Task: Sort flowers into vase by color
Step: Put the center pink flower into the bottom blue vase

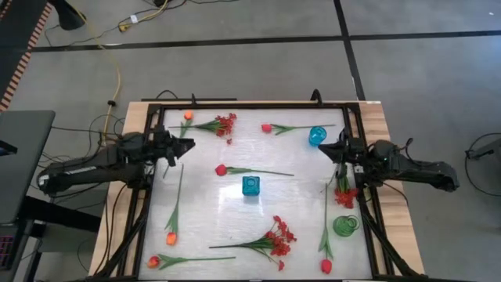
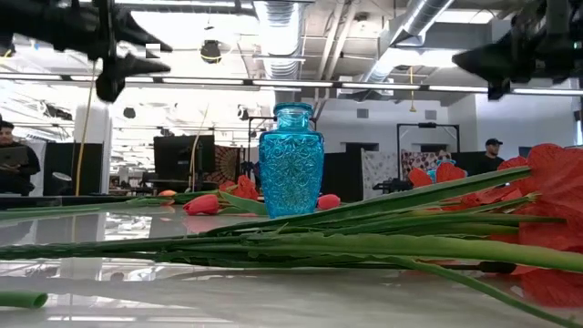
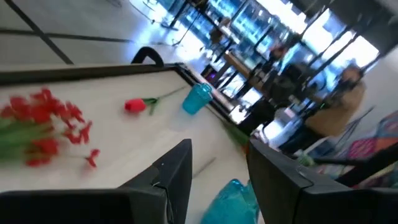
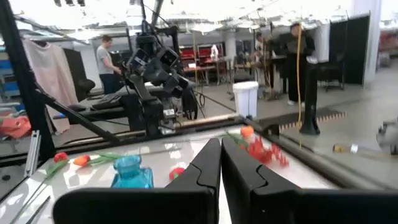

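Two arms hover over the desk [image 1: 196, 227]. Left end effector [image 1: 177, 149], near the left edge, has its fingers parted, gripping nothing. Right end effector [image 1: 332, 151], near the right edge, is pinched closed, also empty. Flowers [image 1: 252, 171] lie scattered around the blue vase [image 1: 250, 186] at centre; a green vase [image 1: 345, 225] sits right. No readable writing anywhere.

The table [image 1: 235, 188] carries scattered flowers [image 1: 270, 239] and 3 vases [image 1: 250, 186].
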### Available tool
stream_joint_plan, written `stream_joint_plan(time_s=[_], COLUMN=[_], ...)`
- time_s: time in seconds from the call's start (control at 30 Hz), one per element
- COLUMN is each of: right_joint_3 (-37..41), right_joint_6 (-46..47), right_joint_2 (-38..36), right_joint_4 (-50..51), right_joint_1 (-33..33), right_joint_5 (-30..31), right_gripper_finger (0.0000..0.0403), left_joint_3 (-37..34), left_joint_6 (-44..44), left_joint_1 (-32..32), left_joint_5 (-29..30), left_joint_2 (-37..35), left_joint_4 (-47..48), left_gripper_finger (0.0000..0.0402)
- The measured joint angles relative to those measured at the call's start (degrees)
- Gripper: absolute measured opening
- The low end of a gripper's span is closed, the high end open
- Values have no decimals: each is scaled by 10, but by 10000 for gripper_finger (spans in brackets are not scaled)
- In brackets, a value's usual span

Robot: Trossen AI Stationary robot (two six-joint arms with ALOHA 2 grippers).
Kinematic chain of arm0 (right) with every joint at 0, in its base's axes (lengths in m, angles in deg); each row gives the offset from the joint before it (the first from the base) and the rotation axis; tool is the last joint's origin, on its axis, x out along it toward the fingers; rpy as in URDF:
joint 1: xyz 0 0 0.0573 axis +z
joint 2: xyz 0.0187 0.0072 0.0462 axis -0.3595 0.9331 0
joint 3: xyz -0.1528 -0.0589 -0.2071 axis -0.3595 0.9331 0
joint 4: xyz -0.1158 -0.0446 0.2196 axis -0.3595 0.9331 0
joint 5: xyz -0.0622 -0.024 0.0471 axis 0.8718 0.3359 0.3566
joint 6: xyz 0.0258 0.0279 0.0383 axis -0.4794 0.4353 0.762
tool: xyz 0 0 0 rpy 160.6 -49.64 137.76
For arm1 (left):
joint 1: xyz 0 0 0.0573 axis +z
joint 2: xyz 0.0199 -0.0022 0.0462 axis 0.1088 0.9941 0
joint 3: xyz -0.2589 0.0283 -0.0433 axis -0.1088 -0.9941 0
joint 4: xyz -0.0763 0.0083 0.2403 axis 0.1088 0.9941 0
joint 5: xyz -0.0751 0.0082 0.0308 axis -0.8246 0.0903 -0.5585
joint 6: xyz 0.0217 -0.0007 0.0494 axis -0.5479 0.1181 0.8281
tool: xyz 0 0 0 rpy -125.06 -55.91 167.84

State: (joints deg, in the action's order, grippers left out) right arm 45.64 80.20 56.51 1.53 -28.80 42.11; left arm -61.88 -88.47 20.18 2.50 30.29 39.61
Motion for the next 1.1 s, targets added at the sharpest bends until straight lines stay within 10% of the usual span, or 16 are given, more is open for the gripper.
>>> stream_joint_plan(time_s=[0.7,1.1], right_joint_3=[-332,-511], right_joint_6=[33,15], right_joint_2=[371,524], right_joint_4=[167,428], right_joint_1=[43,58], right_joint_5=[-19,-35], right_gripper_finger=[62,149], left_joint_3=[384,437], left_joint_6=[338,398], left_joint_1=[0,17], left_joint_5=[-135,-89], left_joint_2=[483,541], left_joint_4=[122,162], left_gripper_finger=[139,145])
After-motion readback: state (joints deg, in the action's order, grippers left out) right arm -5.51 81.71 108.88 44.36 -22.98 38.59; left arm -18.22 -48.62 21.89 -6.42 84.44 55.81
